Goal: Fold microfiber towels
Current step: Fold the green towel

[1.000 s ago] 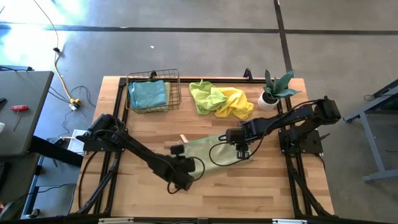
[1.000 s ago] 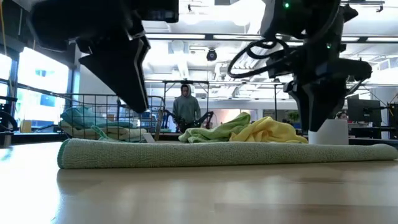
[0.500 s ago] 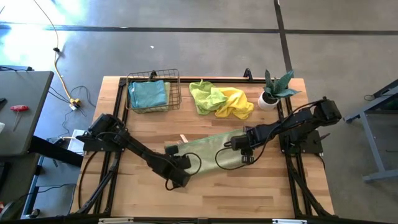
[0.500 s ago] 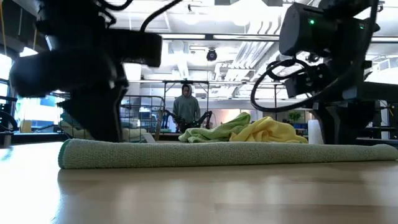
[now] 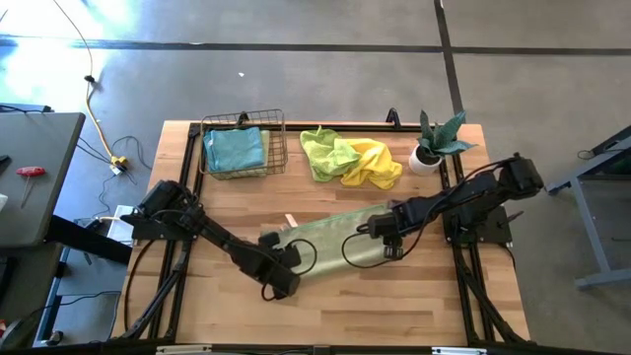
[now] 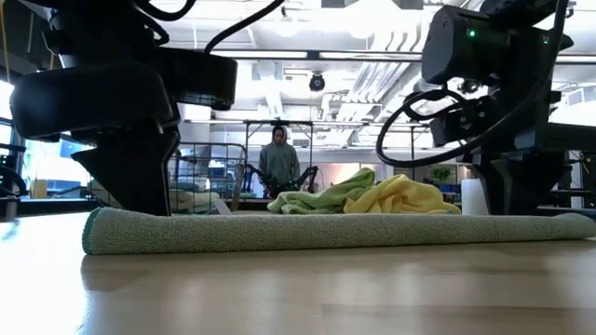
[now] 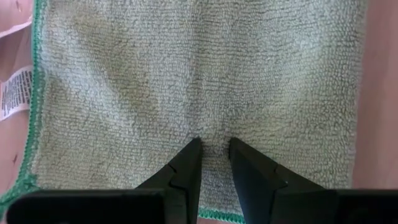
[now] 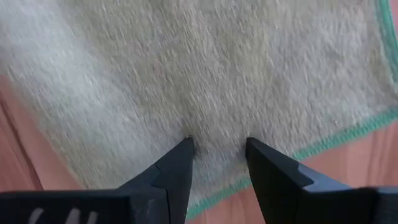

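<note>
A pale sage green towel [image 5: 335,239] lies as a long flat band on the wooden table [image 5: 227,207], green-stitched edge toward the far side. My left gripper [image 5: 284,256] stands on the band's left end, slanting down and open, with its tips on the cloth [image 7: 186,62]. At the right end my right gripper [image 5: 388,241] points straight down, open, also with its tips on the cloth [image 8: 217,62]. In the low view the left arm [image 6: 140,177] and the right arm [image 6: 507,186] both reach the towel's top [image 6: 326,231]. My left gripper [image 7: 214,144] sets both fingertips [image 7: 191,149] on the towel's top face close to its stitched left end, coming from above at a slant. A narrow strip of cloth shows between the tips. The towel lies flat on the table. My right gripper [image 8: 219,144] has its two fingertips [image 8: 185,148] down on the towel's top face near the stitched right end, coming from above. The gap between the tips is wider, with cloth showing in it. The towel stays flat on the table.
A wire basket [image 5: 243,146] with a teal towel [image 5: 235,150] stands at the far left. Lime green [image 5: 325,153] and yellow [image 5: 373,163] towels lie crumpled at the far middle beside a potted plant [image 5: 436,143]. A person [image 6: 277,160] stands in the room beyond.
Both grippers have come down from just above the towel until their tips rest on it. The left one has also rolled about its own axis and moved slightly toward the towel's left end. The gaps between the fingers look unchanged.
</note>
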`<state>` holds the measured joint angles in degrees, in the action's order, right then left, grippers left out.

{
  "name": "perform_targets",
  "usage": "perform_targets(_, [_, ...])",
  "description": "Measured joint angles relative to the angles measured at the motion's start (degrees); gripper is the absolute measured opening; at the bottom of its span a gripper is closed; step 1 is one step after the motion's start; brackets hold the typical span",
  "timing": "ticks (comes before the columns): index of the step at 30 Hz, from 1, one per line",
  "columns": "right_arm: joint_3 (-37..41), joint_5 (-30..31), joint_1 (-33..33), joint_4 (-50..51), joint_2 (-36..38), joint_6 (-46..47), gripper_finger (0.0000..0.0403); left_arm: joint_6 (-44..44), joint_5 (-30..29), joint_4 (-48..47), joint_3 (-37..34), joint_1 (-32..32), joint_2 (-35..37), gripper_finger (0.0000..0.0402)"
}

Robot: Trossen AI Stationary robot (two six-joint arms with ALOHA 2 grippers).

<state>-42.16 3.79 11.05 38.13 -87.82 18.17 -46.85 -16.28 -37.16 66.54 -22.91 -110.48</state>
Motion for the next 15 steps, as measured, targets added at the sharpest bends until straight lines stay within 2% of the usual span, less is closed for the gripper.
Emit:
perform_targets(8, [-3.55,1.23,0.00,7.26,4.32,0.71,0.0146,6.45,-4.24,-0.35,4.67,0.11,-0.37,0.0078])
perform_targets(13, [-3.73,5.00,0.00,7.87,5.84,6.12,0.0146,9.94,-5.35,-1.03,5.82,0.28,-0.37,0.0078])
perform_targets(15, [-3.73,5.05,-0.20,8.87,5.80,7.92,0.0147,10.02,-5.35,-3.95,5.82,0.24,-0.37,0.0078])
